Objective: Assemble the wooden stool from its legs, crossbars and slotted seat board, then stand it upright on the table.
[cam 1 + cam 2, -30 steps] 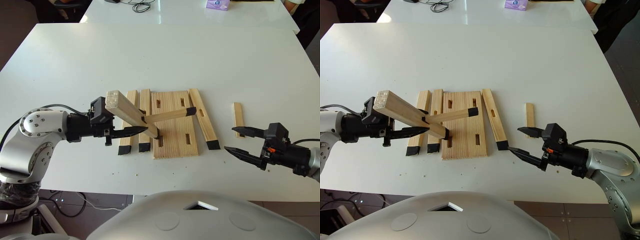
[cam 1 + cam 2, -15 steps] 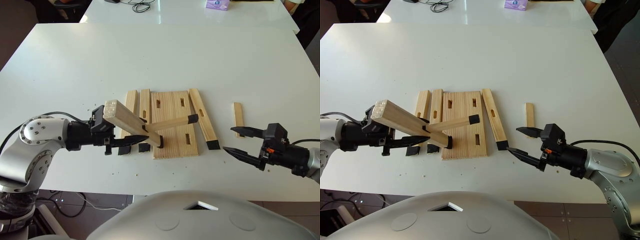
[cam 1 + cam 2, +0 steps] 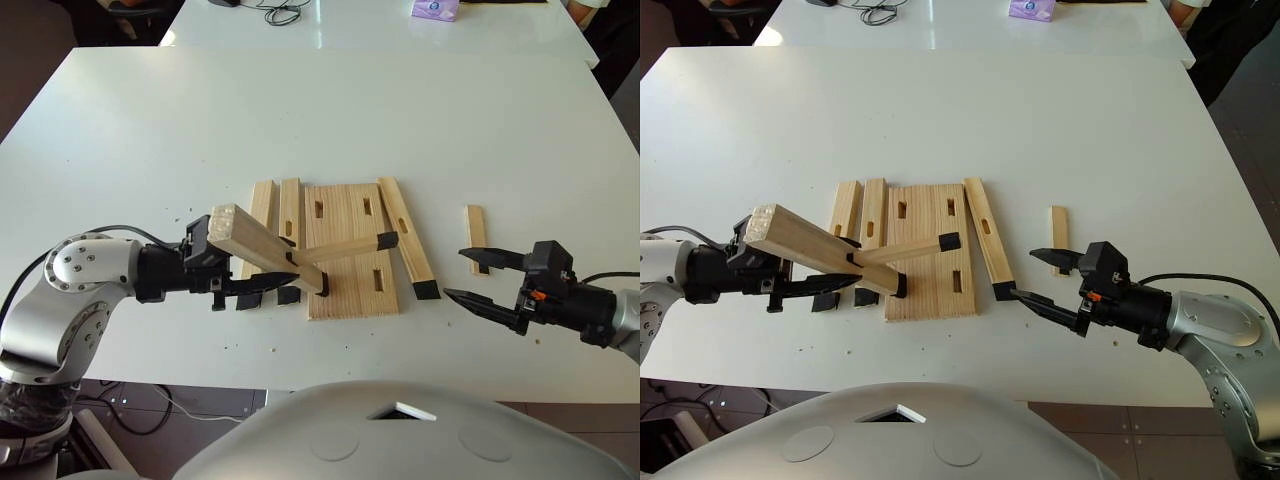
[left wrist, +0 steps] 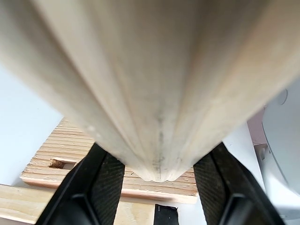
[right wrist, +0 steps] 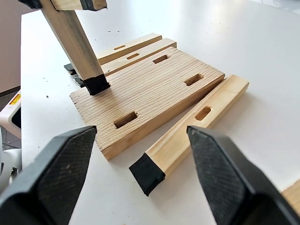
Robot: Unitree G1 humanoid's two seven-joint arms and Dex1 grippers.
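Note:
My left gripper (image 3: 275, 284) is shut on a thick wooden leg (image 3: 255, 240), held tilted. The leg's black-tipped foot (image 3: 315, 283) is at the near left corner of the slotted seat board (image 3: 350, 215). A crossbar (image 3: 345, 247) juts from that leg out over the board. In the left wrist view the leg (image 4: 154, 70) lies between both fingers (image 4: 101, 187). Two legs (image 3: 275, 205) lie left of the board and another leg (image 3: 405, 235) lies along its right side. A short crossbar (image 3: 477, 228) lies farther right. My right gripper (image 3: 455, 273) is open, just right of that leg's black end (image 5: 147, 168).
The parts sit near the front of a white table (image 3: 330, 100), with wide bare surface behind and to both sides. Beyond it is a second table with cables (image 3: 285, 12) and a purple box (image 3: 435, 8).
My left gripper has drawn back slightly toward the table's front with the leg, its foot still at the board's near left corner. My right gripper has edged left.

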